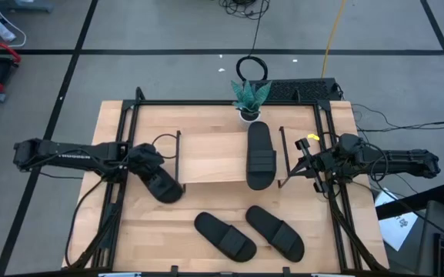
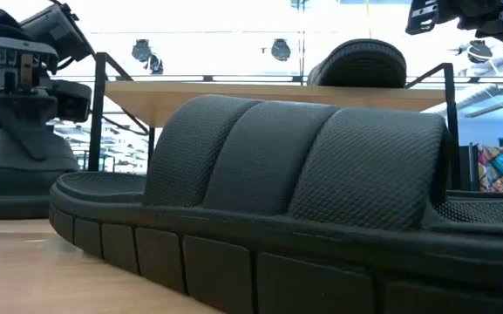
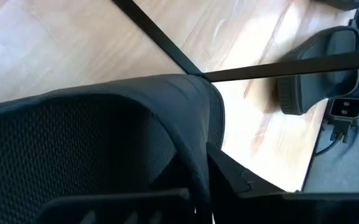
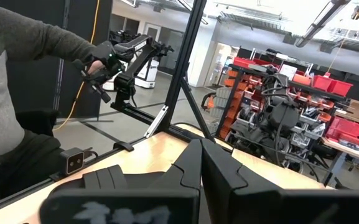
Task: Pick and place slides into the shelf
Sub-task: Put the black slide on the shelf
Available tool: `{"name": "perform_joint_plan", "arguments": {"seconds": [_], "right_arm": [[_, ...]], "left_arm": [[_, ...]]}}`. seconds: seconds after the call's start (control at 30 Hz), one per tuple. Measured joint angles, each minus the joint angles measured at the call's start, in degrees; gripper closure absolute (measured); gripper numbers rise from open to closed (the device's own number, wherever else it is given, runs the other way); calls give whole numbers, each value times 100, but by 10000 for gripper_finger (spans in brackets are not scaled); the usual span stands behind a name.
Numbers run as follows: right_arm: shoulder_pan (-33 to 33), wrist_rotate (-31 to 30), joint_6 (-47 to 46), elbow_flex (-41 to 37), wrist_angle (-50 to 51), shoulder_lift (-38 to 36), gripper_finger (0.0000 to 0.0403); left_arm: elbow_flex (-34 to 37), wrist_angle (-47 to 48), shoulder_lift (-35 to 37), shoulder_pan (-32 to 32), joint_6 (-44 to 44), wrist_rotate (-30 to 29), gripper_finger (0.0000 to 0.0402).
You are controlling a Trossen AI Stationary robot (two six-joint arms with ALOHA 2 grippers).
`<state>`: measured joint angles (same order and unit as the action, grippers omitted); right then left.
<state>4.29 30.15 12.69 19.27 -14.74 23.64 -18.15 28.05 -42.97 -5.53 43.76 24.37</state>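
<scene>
My left gripper (image 1: 149,165) is shut on a black slide (image 1: 163,185) at the near left corner of the shelf (image 1: 214,158), a light wood board in thin black side frames. In the low view this slide (image 2: 16,174) sits low under the gripper (image 2: 26,83). A second slide (image 1: 260,154) lies along the right part of the shelf board. Two more slides (image 1: 224,236) (image 1: 275,231) lie flat on the table near its front edge. My right gripper (image 1: 302,163) is shut and empty, in the air beside the shelf's right side frame. My left gripper holds the slide by the edge of its wide strap (image 3: 188,134), which runs in between the two fingers (image 3: 244,180). The fingers come from above and from the table's left, slanting down. The slide hangs low below them; I cannot tell whether its sole touches the table.
A small potted plant (image 1: 248,98) stands at the table's far edge behind the shelf. Black frame rails (image 1: 121,146) run along both table sides. A person in a grey sleeve (image 4: 17,62) shows beyond the table in the right wrist view. Bare tabletop (image 1: 152,238) lies at the near left.
</scene>
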Motion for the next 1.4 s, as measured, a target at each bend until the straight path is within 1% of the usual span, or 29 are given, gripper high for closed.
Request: {"name": "perform_joint_plan", "arguments": {"seconds": [0.1, 0.27, 0.5, 0.67, 0.77, 0.9, 1.13, 1.3, 1.4], "right_arm": [[-2, 2, 0, 0, 0, 0, 403], [0, 9, 0, 0, 0, 0, 403], [0, 7, 0, 0, 0, 0, 403], [0, 7, 0, 0, -2, 0, 403], [0, 5, 0, 0, -1, -1, 403], [0, 4, 0, 0, -1, -2, 403], [0, 4, 0, 0, -1, -1, 403], [0, 2, 0, 0, -2, -2, 403], [0, 0, 0, 0, -4, 13, 403]], "left_arm": [[-2, 9, 36, 128, 90, -201, 386], [-10, 71, 206, 270, 100, -412, 396], [-625, 1108, 563, 376, -62, -1291, 398], [-1077, 1681, 644, 384, -80, -1622, 399], [-1252, 1886, 625, 499, -107, -1662, 400], [-1403, 1867, 626, 782, -74, -1670, 400], [-1453, 1861, 624, 1520, 311, -1544, 401], [-1485, 1929, 623, 1974, 533, -1697, 401], [-1792, 2184, 619, 2164, 535, -1911, 401]]}}
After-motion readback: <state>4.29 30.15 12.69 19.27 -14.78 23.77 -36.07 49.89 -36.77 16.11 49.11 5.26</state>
